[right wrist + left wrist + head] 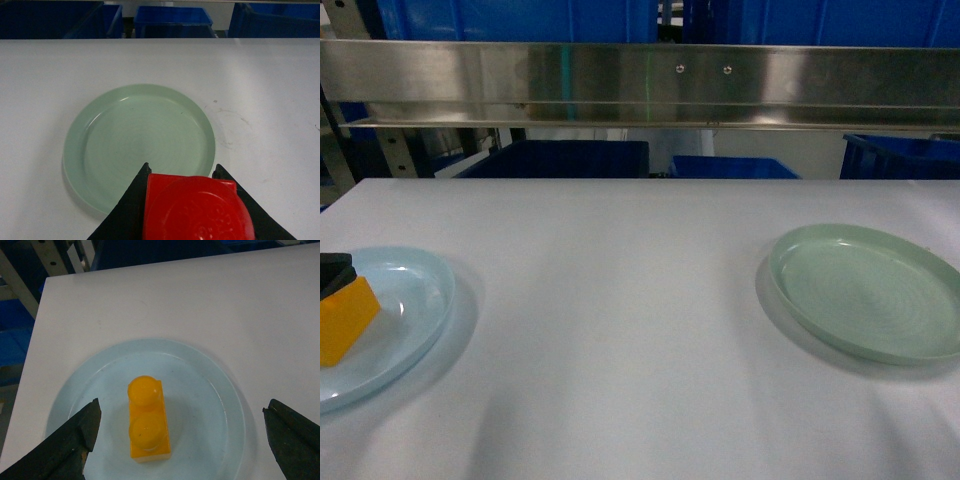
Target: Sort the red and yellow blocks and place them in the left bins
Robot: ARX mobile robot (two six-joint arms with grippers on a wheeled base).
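holding the red block (192, 207) clamped in our right gripper (185, 200), we should draw our wide-apart left gripper (182, 440) away from the yellow block (146, 418) and leave it on the left plate.

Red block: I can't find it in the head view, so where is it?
The right wrist view shows the red block held in the right hand, above the near rim of the green plate.

Wide bare surface (620, 300) between the pale blue plate (415, 300) at left and green plate (870, 290) at right; a steel rail (640, 80) crosses the top of the frame.
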